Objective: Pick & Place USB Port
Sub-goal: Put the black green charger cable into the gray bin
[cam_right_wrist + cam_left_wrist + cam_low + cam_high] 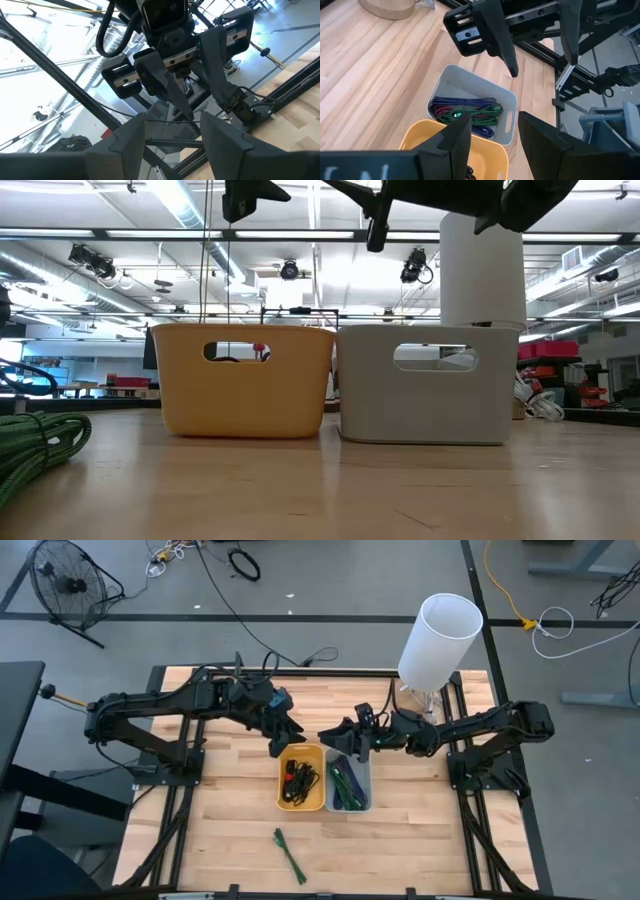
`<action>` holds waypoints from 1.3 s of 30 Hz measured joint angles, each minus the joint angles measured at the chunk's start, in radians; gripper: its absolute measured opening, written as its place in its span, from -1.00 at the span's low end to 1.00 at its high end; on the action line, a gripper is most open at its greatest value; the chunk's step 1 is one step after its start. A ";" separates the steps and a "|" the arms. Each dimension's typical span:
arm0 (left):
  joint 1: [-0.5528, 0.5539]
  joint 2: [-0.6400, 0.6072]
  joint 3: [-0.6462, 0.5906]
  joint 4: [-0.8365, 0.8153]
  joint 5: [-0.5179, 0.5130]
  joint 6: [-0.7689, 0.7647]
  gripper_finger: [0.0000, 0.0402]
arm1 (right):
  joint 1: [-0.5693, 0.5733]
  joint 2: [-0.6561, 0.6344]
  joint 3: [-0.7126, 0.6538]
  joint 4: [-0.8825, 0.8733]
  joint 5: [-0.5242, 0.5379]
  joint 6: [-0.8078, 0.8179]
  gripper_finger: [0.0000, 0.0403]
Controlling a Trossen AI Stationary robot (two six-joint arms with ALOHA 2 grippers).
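A coiled green cable (290,855) lies flat on the table near its near edge, left of centre; in the low view the green cable (35,438) shows at the left. My left gripper (286,740) hangs open and empty above the far rim of the yellow bin (300,778). My right gripper (330,740) hangs open and empty above the far rim of the grey bin (348,780). The two grippers face each other. In the left wrist view my left gripper (492,145) looks down on both bins. My right gripper (172,142) looks at the left arm.
The yellow bin (245,380) holds dark cables, and the grey bin (470,112) holds green and blue cables. Both bins stand side by side at the table's middle. A tall white cylinder (440,638) stands at the far right. Bare wood lies around the green cable.
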 joint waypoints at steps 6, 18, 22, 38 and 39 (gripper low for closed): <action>-0.016 0.000 0.000 -0.035 0.137 0.023 -0.17 | 0.000 0.000 0.000 0.000 0.000 0.000 -0.06; -0.213 0.003 0.000 -0.365 0.152 -0.037 -0.17 | 0.000 0.000 0.000 0.001 0.002 0.002 -0.06; -0.306 0.009 0.000 -0.358 0.084 -0.061 -0.17 | 0.000 0.000 0.000 0.001 0.000 0.003 -0.06; -0.592 0.331 0.000 -0.220 -0.138 0.165 -0.17 | -0.002 0.000 0.000 0.012 -0.059 0.041 -0.06; -0.601 0.354 0.000 -0.208 -0.147 0.214 -0.17 | -0.002 0.000 0.000 0.018 -0.068 0.042 -0.06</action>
